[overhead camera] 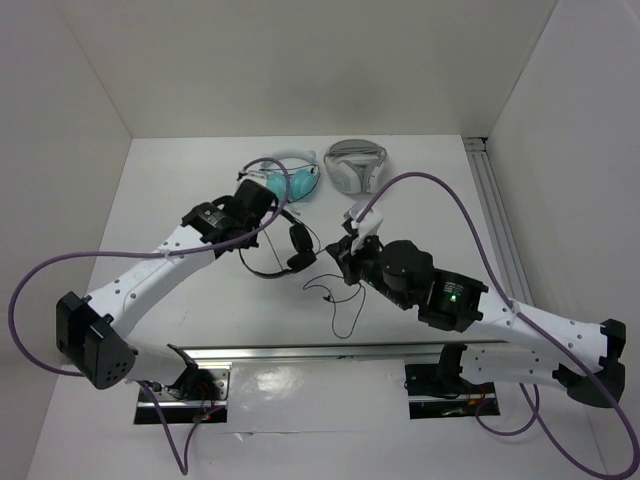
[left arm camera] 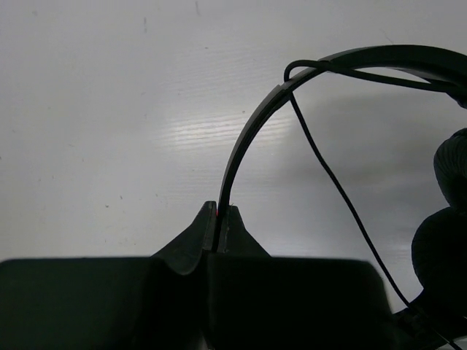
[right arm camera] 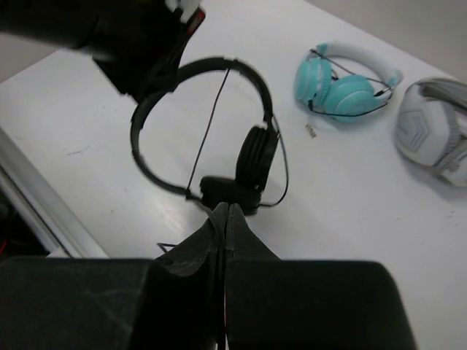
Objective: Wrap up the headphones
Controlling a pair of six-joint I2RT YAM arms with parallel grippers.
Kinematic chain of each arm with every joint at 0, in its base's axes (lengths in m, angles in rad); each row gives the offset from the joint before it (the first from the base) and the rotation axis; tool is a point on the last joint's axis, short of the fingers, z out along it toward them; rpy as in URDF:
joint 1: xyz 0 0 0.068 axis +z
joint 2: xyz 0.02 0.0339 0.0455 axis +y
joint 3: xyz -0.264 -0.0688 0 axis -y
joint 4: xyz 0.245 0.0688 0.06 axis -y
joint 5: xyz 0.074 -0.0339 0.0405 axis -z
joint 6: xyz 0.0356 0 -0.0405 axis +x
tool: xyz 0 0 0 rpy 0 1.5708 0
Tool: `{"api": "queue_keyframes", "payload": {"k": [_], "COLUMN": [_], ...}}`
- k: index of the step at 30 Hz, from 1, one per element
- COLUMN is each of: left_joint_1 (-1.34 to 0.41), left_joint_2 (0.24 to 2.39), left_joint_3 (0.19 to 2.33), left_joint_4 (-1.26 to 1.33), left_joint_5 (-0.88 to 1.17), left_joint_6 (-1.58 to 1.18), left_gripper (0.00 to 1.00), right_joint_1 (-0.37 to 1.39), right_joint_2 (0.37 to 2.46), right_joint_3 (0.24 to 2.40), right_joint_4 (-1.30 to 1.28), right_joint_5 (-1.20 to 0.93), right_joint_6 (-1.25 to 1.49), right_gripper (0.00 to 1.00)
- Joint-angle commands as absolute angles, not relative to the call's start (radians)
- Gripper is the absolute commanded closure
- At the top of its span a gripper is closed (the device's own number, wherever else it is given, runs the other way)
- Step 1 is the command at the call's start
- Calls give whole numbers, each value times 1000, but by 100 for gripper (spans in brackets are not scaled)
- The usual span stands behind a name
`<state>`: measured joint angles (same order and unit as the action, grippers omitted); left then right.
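The black headphones (overhead camera: 292, 250) hang over the table's middle, earcups (right arm camera: 255, 157) folded together and resting low. My left gripper (overhead camera: 262, 212) is shut on the thin headband (left arm camera: 252, 131), which rises from between its fingertips (left arm camera: 217, 216). The thin black cable (left arm camera: 328, 175) crosses the inside of the headband arc. My right gripper (overhead camera: 338, 256) sits just right of the earcups, shut (right arm camera: 225, 213) on the cable where it leaves them. The cable's loose end (overhead camera: 342, 300) trails in loops on the table in front of the right gripper.
Teal headphones (overhead camera: 290, 183) lie at the back, just beyond the left gripper, with white-grey headphones (overhead camera: 355, 165) to their right. A metal rail (overhead camera: 500, 225) runs along the table's right side. Purple arm cables (overhead camera: 440, 190) arch over both arms.
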<state>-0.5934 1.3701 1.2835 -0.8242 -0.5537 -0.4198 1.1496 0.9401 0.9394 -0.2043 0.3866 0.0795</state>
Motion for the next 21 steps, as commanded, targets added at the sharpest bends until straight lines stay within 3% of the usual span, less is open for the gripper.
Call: {"api": "queue_keyframes", "payload": {"k": [1,14,21], "left_joint_1": [-655,-998,-1080], "left_joint_2": [1348,1204,1180], "left_joint_3": [1255,1186,1195], "left_joint_4": [-772,-857,-867], "left_joint_5": [-580,-634,-497], "left_joint_6": [-364,-357,-327], "left_gripper": [100,100,100], "right_joint_1": [1157,1060,999], "right_joint_2": [968,989,999], "right_joint_3": [1035,1008,1069], "right_joint_4": [-242,-92,-12], "right_joint_5": [507,851,706], "right_joint_6": [-18,-178,-244], "right_gripper": [100,100,100]}}
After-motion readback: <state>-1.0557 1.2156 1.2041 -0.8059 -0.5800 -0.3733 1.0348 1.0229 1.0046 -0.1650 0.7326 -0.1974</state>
